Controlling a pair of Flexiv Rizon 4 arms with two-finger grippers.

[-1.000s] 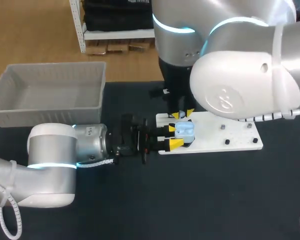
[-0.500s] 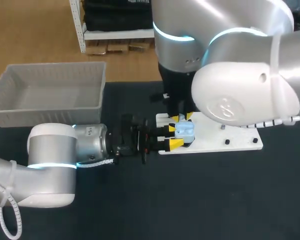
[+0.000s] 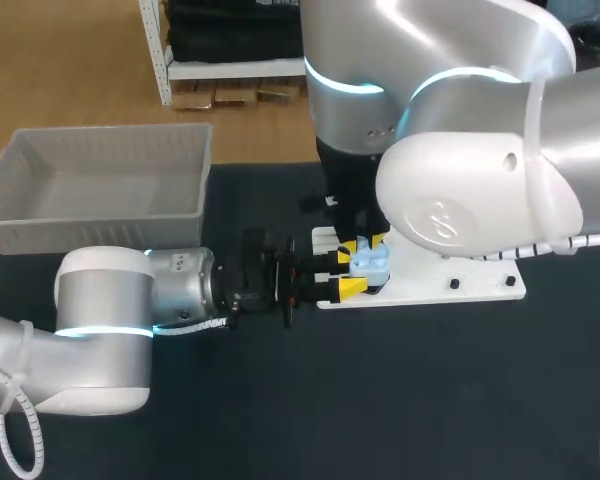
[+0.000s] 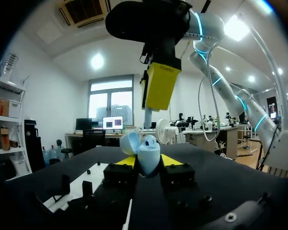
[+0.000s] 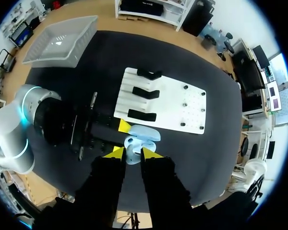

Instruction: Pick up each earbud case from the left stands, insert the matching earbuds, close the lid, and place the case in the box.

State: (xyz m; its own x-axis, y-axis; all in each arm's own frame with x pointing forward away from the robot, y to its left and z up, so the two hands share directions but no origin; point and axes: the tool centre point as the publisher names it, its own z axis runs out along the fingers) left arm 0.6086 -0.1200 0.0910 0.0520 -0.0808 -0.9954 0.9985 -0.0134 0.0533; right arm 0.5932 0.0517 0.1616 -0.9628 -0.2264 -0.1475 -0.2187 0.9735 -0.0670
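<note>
A light blue earbud case (image 3: 370, 262) with its lid swung open sits upright in my left gripper (image 3: 344, 272), which is shut on it from two sides just over the near left end of the white board (image 3: 470, 268). In the left wrist view the case (image 4: 148, 155) stands between the yellow tips, with an earbud (image 4: 150, 140) showing in its top. My right gripper (image 3: 365, 243) hangs straight above it, fingers a narrow gap apart, something light blue seen between them. Looking down from the right wrist, the case (image 5: 144, 133) lies directly under the right gripper (image 5: 133, 153).
A grey plastic box (image 3: 100, 185) stands at the back left of the black table. The white board (image 5: 177, 103) carries three bare black stands (image 5: 145, 92) at one end and small pegs at the other. My right arm's big elbow looms over the board's right half.
My right gripper has shifted slightly closer over the open case, and its elbow has swung a little to the left. The left arm and the case have not moved.
</note>
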